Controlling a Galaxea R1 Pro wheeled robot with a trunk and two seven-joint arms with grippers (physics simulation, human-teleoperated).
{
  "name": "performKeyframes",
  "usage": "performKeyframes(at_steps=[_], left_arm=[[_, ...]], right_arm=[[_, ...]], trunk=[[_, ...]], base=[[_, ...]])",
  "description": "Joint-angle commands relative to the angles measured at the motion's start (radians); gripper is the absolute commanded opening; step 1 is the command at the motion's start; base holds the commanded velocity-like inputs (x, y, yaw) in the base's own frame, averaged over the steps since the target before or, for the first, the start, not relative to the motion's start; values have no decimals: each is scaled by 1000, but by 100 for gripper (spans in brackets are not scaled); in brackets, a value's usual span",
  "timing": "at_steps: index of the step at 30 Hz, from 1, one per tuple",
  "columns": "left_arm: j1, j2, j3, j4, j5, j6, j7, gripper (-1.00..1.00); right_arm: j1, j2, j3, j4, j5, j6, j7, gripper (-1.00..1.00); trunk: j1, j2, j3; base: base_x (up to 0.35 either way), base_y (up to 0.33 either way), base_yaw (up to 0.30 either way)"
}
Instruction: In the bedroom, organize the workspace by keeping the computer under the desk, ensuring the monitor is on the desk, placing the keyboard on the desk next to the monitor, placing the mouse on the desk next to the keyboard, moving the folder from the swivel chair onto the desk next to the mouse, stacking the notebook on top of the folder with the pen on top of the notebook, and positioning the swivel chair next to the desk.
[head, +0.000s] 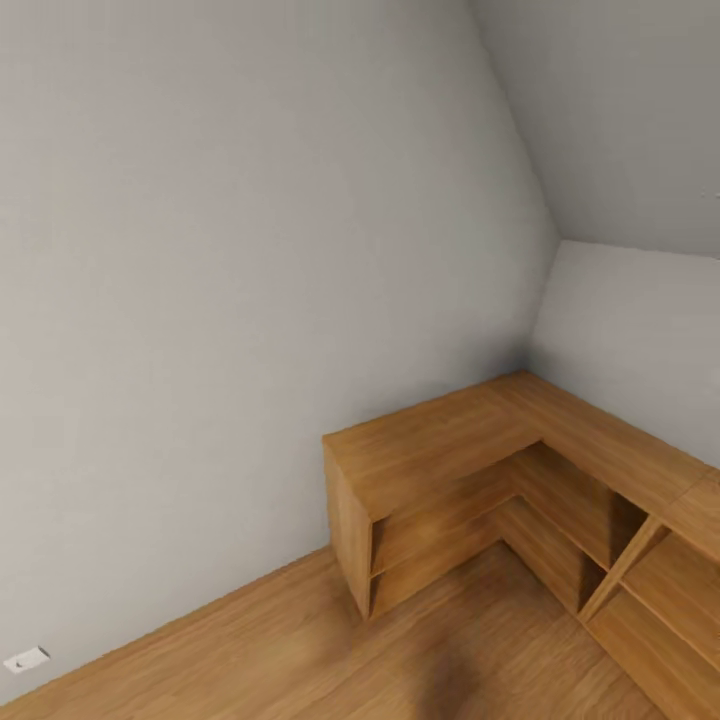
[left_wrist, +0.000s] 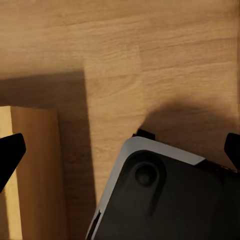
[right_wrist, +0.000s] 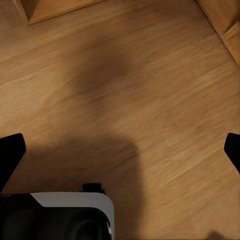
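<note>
Wood plank floor (head: 250, 650) fills the lower part of the head view, a dark blurred shadow on it at bottom centre. Low L-shaped wooden shelf unit (head: 440, 450) sits in the room corner at lower right, open cubbies facing out, its near end panel standing on the planks. Sloping grey-white walls (head: 200, 250) take up the rest; small white outlet plate (head: 26, 659) at lower left near the floor line. None of the task's things are in view, only this corner of the bedroom.

Left gripper (left_wrist: 120, 147): dark fingertips at the far left and right edges, spread wide, nothing between them, pointing down at the floor over the robot's grey-and-black base (left_wrist: 165, 200); a wood panel edge (left_wrist: 35, 170) at lower left.

Right gripper (right_wrist: 120, 152): fingertips likewise spread wide and empty, aimed at bare floor, base corner (right_wrist: 70, 215) at bottom left, shelf edges at the top corners.
</note>
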Motion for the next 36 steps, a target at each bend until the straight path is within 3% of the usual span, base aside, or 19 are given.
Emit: performKeyframes(at_steps=[1,10,27,36], left_arm=[[0,0,-9,-2,0,-1,7,100],[0,-1,-10,-2,-1,3,6,100],[1,0,-11,-2,-1,8,6,100],[1,0,-10,-1,-1,10,7,100]], right_arm=[[-1,1,8,2,0,-1,-7,100],[-1,1,8,2,0,0,-7,100],[-1,1,8,2,0,7,-7,100],[-1,0,8,2,0,6,-7,100]], trunk=[[1,-2,-3],[1,-2,-8],[1,-2,-20],[1,-2,-24]], base=[[293,201,-297],[308,90,-285],[312,-119,-272],[84,-43,-275]])
